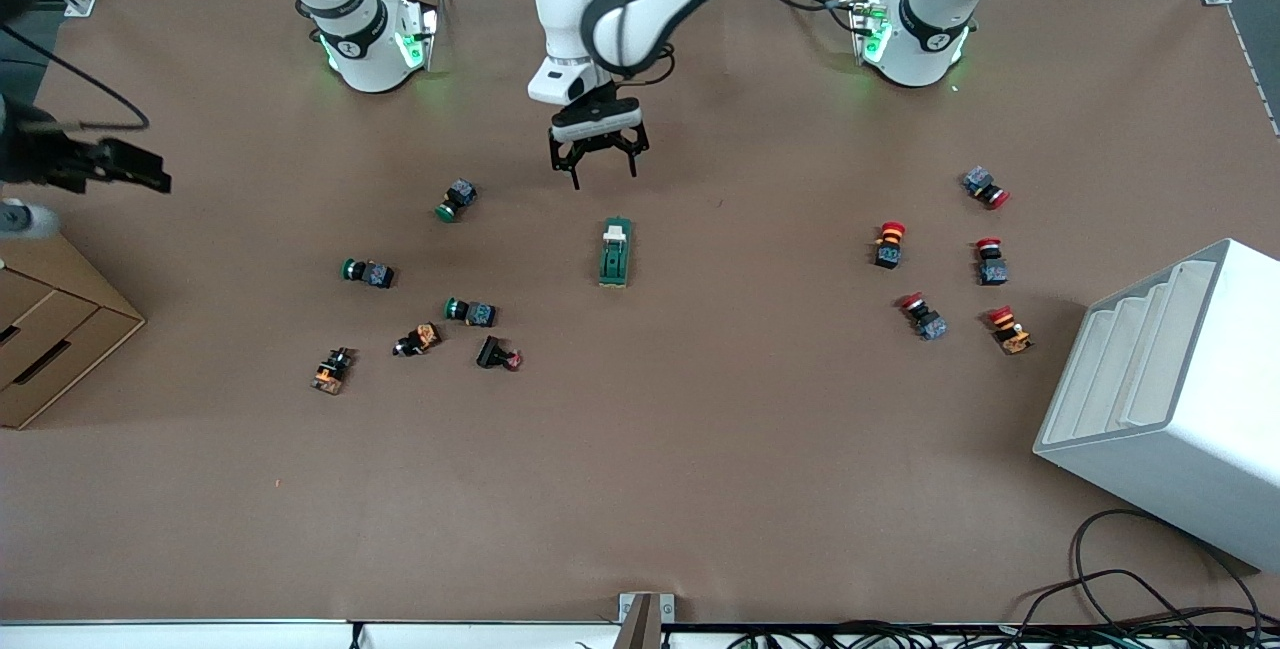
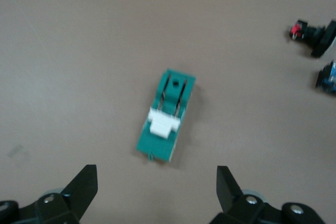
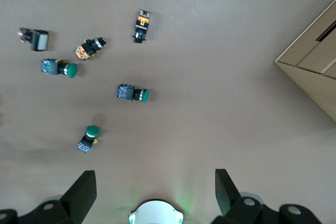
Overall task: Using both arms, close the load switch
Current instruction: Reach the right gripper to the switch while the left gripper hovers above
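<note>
The load switch (image 1: 614, 252) is a dark-green oblong block with a white lever piece at the end toward the robots. It lies flat at the middle of the table. My left gripper (image 1: 604, 177) hangs open and empty over the table just robot-side of the switch. In the left wrist view the switch (image 2: 167, 115) lies ahead of the open left gripper (image 2: 156, 182), apart from both fingers. My right gripper (image 1: 150, 174) is up in the air at the right arm's end of the table, open and empty. The right wrist view (image 3: 156, 182) shows push-buttons, the cardboard box and a robot base (image 3: 156, 214) below it.
Green-capped push-buttons (image 1: 457, 200) (image 3: 134, 94) and orange and black parts (image 1: 418, 339) lie toward the right arm's end. Red-capped push-buttons (image 1: 888, 243) lie toward the left arm's end. A white stepped bin (image 1: 1170, 399) and a cardboard box (image 1: 50, 329) (image 3: 315, 72) stand at the table's ends.
</note>
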Robot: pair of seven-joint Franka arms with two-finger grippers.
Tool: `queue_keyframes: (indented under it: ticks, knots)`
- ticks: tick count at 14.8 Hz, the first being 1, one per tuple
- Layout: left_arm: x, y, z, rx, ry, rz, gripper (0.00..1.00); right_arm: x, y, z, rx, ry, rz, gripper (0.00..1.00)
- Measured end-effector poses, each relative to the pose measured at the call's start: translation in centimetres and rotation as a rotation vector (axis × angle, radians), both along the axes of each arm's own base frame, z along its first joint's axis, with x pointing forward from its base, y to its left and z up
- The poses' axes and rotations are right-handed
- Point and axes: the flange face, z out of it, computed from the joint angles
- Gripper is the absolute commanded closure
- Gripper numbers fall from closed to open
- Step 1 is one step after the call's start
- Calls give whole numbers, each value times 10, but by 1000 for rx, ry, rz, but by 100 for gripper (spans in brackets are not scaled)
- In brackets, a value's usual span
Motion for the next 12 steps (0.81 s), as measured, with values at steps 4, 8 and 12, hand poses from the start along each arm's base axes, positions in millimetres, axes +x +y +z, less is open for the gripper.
queue_keyframes:
  ticks: [4,8,12]
  knots:
    - [-51,19,-61,-6,-164,-61,1,14,7,-31,-17,50,-18,0]
    - [-61,46,-100,-20,-318,-174,4,13,71,-38,-13,63,-174,0]
    - [-58,57,-137,53,-435,-289,5,9,148,-84,63,67,-338,0]
